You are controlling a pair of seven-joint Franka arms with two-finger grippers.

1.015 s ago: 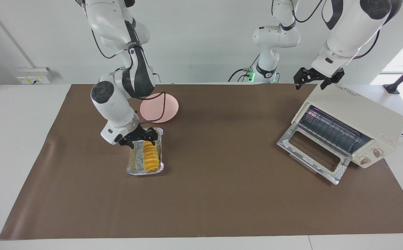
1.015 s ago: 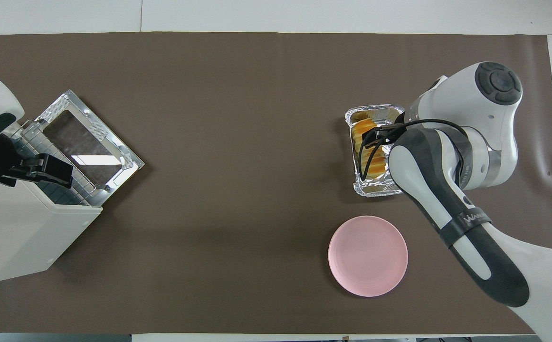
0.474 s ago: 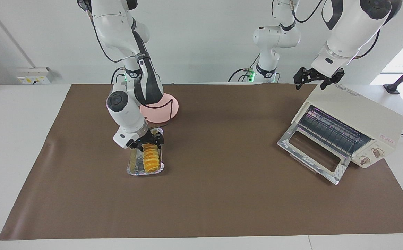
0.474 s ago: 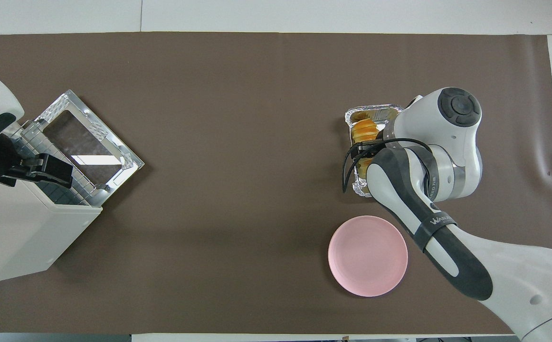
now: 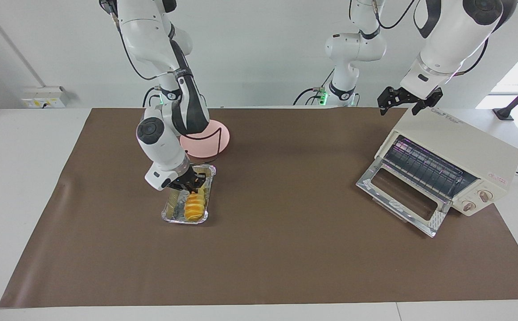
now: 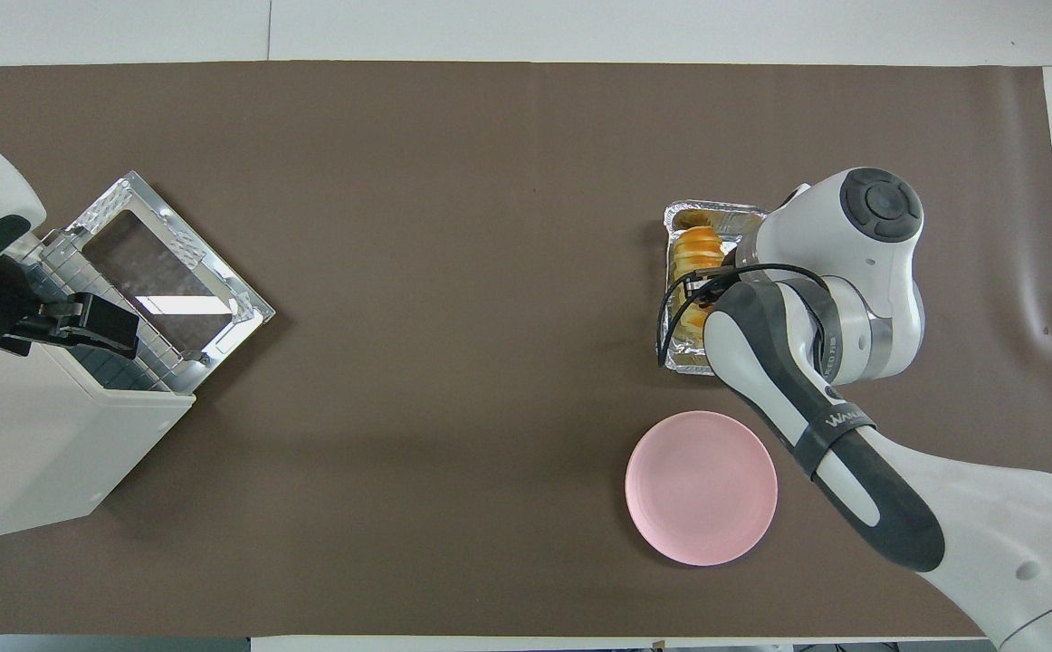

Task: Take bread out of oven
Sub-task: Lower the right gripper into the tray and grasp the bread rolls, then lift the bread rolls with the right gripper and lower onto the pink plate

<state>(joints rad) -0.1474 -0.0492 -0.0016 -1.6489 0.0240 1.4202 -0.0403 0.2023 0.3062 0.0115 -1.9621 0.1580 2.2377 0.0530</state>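
Note:
The bread (image 5: 195, 207) lies in a silver foil tray (image 5: 170, 214) on the brown mat toward the right arm's end of the table; it also shows in the overhead view (image 6: 696, 248). My right gripper (image 5: 191, 183) is down in the tray, shut on the end of the bread nearer the robots. In the overhead view the arm hides that gripper. The oven (image 5: 459, 147) stands toward the left arm's end with its glass door (image 5: 399, 196) dropped open and its rack bare. My left gripper (image 5: 408, 101) waits open over the oven's top.
A round pink plate (image 5: 218, 137) lies empty just nearer the robots than the tray, partly hidden by the right arm. The oven's knobs (image 5: 476, 200) face away from the robots. The brown mat (image 5: 285, 249) covers the table.
My right gripper came down and closed around the bread. The tray turned and slid a little. The left arm has not moved.

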